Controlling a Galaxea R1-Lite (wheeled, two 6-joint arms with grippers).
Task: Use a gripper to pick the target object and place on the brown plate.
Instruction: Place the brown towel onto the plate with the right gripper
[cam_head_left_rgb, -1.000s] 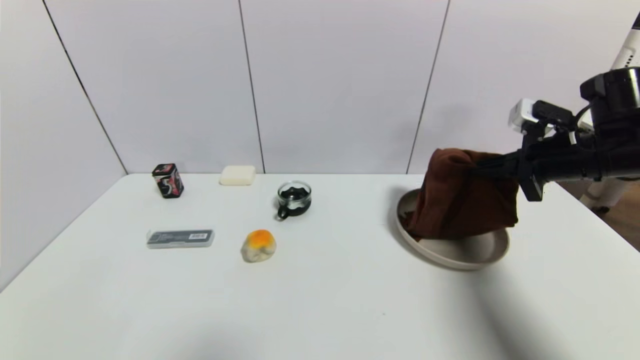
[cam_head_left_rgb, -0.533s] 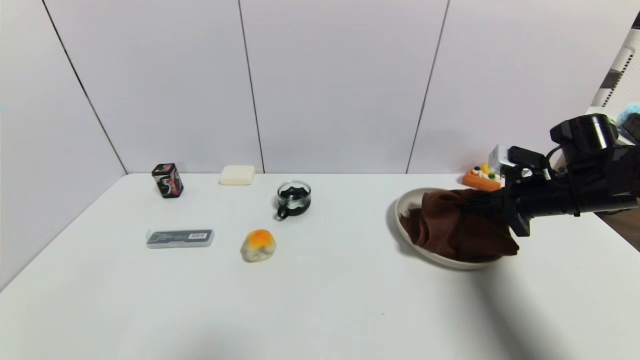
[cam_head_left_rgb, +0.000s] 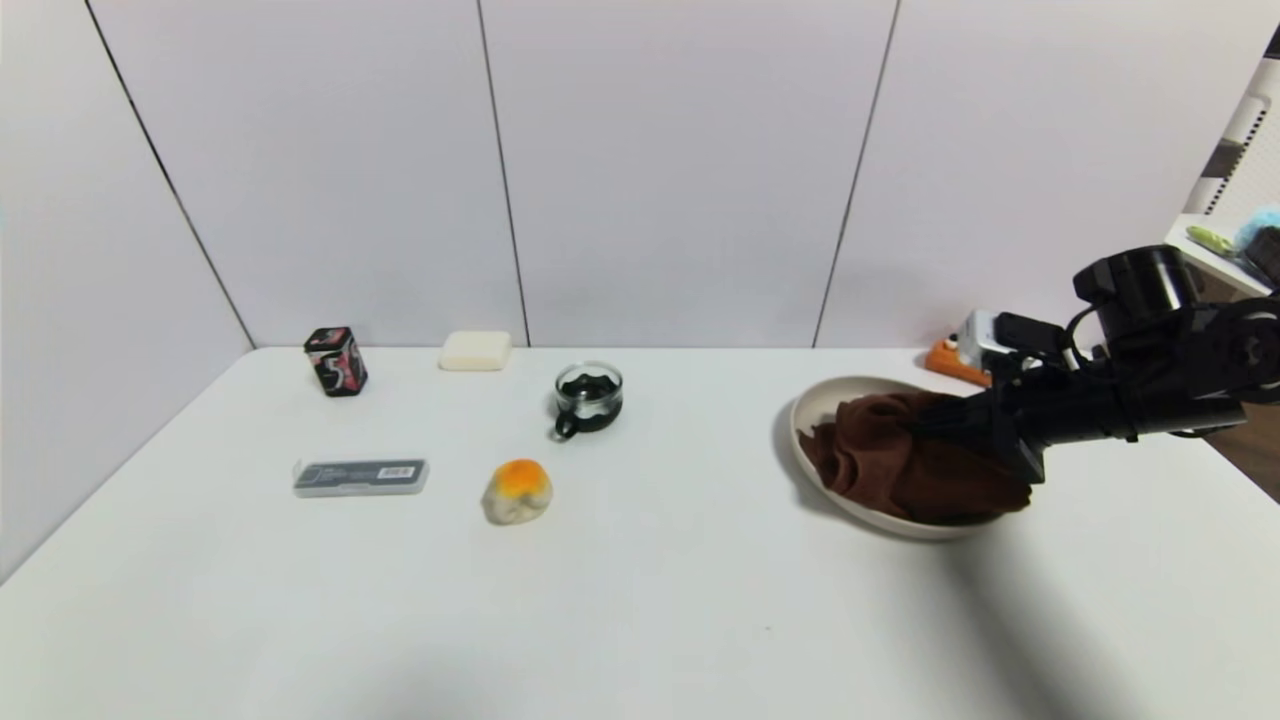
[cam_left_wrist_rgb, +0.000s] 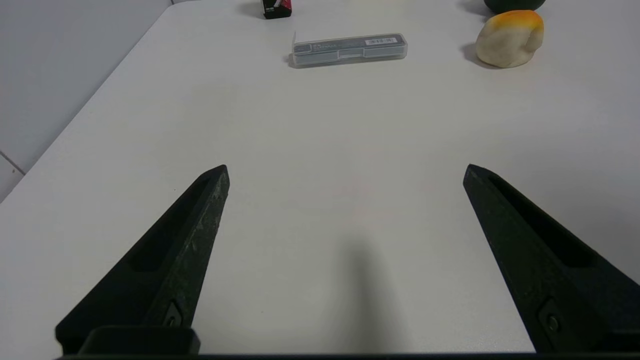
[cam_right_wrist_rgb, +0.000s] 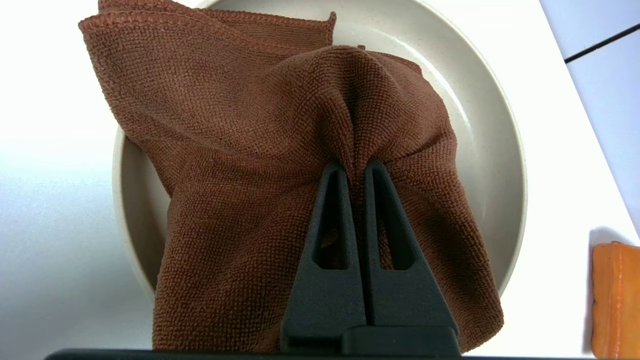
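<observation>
A: Since a second ago we have lowered the right end effector (cam_head_left_rgb: 945, 418) toward the right side of the bench (cam_head_left_rgb: 640, 600), and the brown towel (cam_head_left_rgb: 915, 462), which hung down into the plate (cam_head_left_rgb: 830, 400), now lies bunched in it.

B: Agreed. We see the bench first, white and broad, then the plate near its right edge, a round beige dish with a low rim. The towel covers most of it, and in the right wrist view one part of the cloth (cam_right_wrist_rgb: 280, 165) spills over the rim (cam_right_wrist_rgb: 500, 125) onto the bench.

A: And our grip? In that view the two black fingers (cam_right_wrist_rgb: 330, 220) are pressed nearly together, pinching a ridge of the towel between their tips.

B: Yes, we hold a fold. The left end effector (cam_left_wrist_rgb: 345, 170) hovers over the front left part of the bench, its fingers spread wide with nothing between them.

A: Smaller things, then: a clear flat case (cam_head_left_rgb: 361, 477) toward the left edge, an orange-topped smooth lump (cam_head_left_rgb: 517, 490) beside it, a glass cup (cam_head_left_rgb: 588, 397) behind that.

B: At the back edge, a pale bar (cam_head_left_rgb: 475, 350) and a small dark tin (cam_head_left_rgb: 336, 361); an orange block (cam_head_left_rgb: 955, 362) behind the plate.
</observation>
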